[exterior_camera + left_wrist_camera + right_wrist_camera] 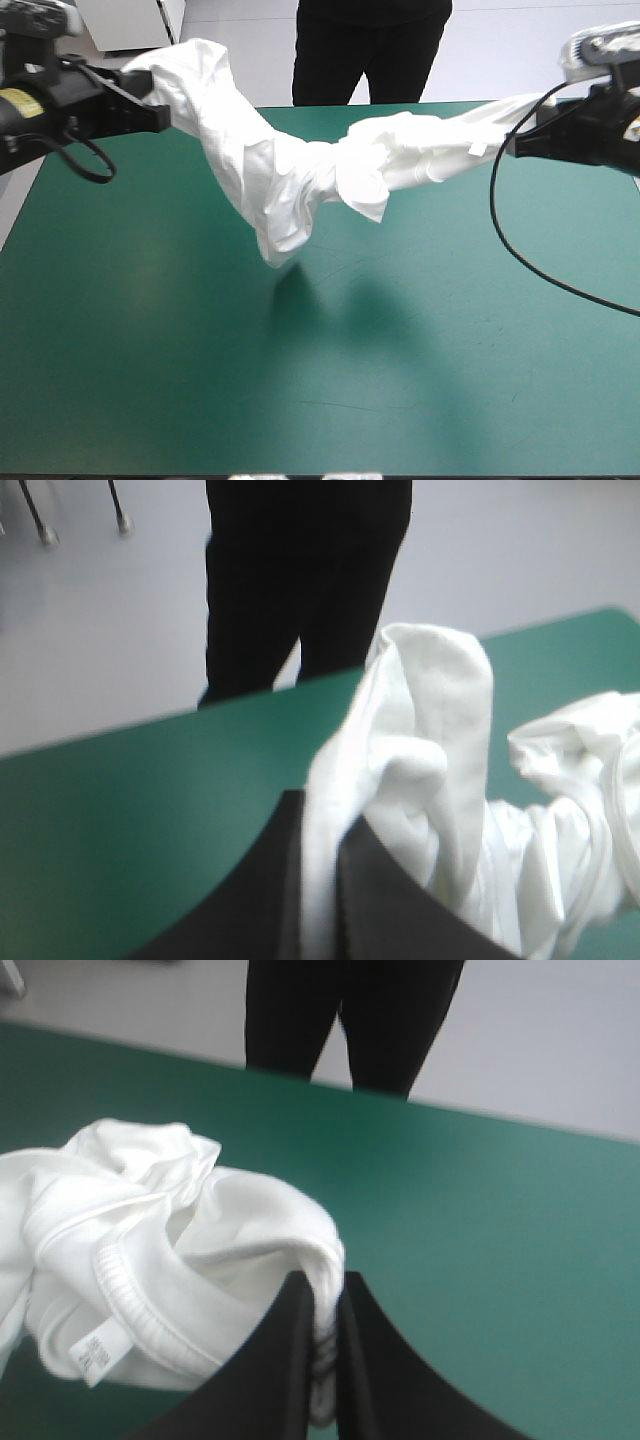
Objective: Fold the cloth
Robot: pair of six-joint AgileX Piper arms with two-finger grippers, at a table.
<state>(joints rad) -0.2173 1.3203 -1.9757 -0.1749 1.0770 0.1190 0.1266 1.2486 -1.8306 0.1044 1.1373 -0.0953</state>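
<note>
My left gripper [158, 112] and right gripper [516, 146] each pinch the white T-shirt [290, 175], which sags between them above the teal-green table [150, 350].

— How are your arms?
— My left arm [45, 105] and right arm [600, 130] are raised, spread wide.
— Grippers?
— My left gripper [160, 117] and right gripper [515, 146] face each other, each pinched on the T-shirt [290, 175].

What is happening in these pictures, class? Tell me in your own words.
Two robot arms hold a white T-shirt up over the teal-green table. The left claw is shut on one end, the right claw on the other. The T-shirt hangs bunched and twisted between them, sagging in the middle, not yet spread or folded.
</note>
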